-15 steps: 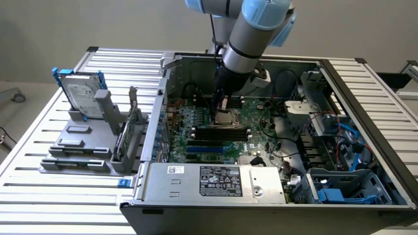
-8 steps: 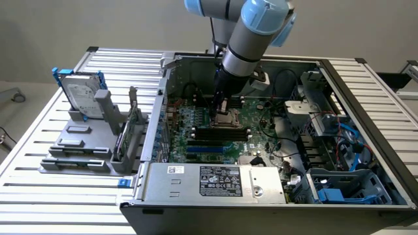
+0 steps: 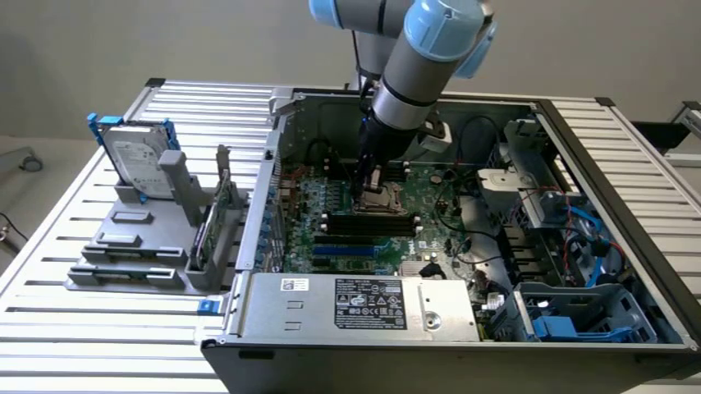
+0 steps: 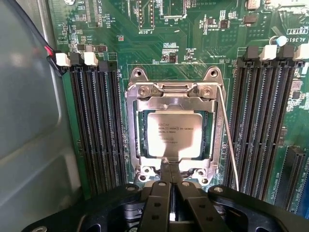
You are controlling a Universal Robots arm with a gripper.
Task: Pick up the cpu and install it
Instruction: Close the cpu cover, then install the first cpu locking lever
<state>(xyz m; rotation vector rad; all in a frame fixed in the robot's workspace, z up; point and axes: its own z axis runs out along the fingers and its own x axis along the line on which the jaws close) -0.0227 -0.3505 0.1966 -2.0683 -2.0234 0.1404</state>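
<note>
Hand (image 4: 170, 166) pinched fully closed, tips at the edge of the cpu (image 4: 176, 134), which lies flat in the socket (image 4: 174, 99) between memory slots (image 4: 96, 130). Socket sits mid-frame in the exterior view, inside the open case (image 3: 438, 369). Hard drive (image 3: 137, 156) stands on the counter (image 3: 98, 345), upper left.

Tiny print on the cpu (image 4: 171, 135) lid and the motherboard (image 4: 193, 48), too small for reading
</note>
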